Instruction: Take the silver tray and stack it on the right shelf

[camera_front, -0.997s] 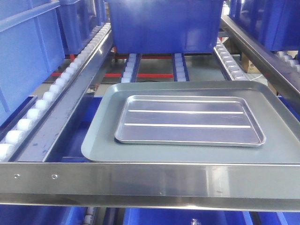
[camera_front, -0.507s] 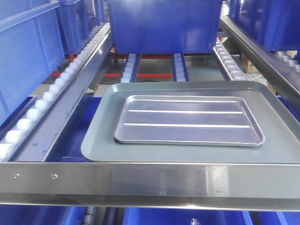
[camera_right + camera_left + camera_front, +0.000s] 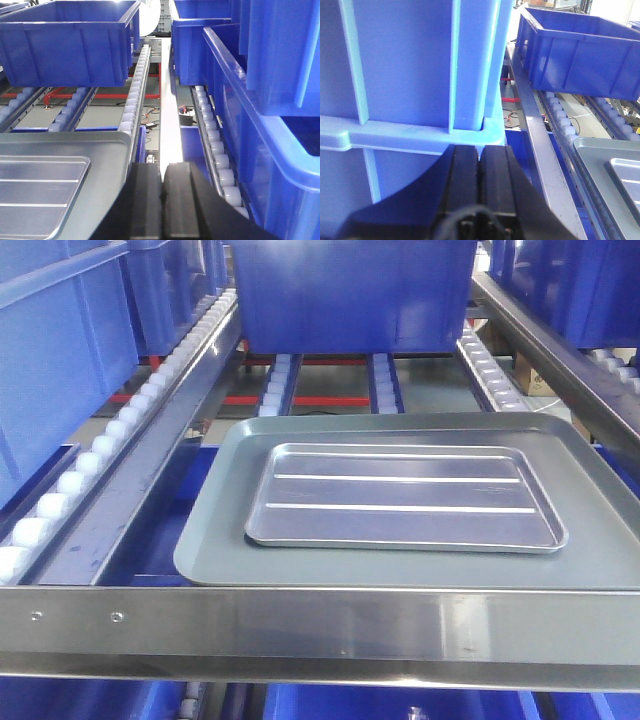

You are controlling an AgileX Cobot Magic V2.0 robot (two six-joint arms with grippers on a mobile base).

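Observation:
The silver tray (image 3: 405, 498) lies flat inside a larger dull grey tray (image 3: 215, 545) on the middle rack (image 3: 320, 625), just behind its steel front bar. Neither gripper appears in the front view. In the left wrist view my left gripper (image 3: 480, 150) is shut with nothing in it, close to a blue crate (image 3: 410, 65); the trays' corner (image 3: 620, 170) shows at the right edge. In the right wrist view my right gripper (image 3: 162, 167) is shut and holds nothing, just right of the grey tray (image 3: 112, 150); the silver tray (image 3: 40, 195) is at lower left.
A big blue crate (image 3: 350, 295) stands on the rollers behind the trays. White roller rails (image 3: 90, 460) and more blue crates flank the left side. To the right run another roller rail (image 3: 215, 145) and stacked blue crates (image 3: 270, 100).

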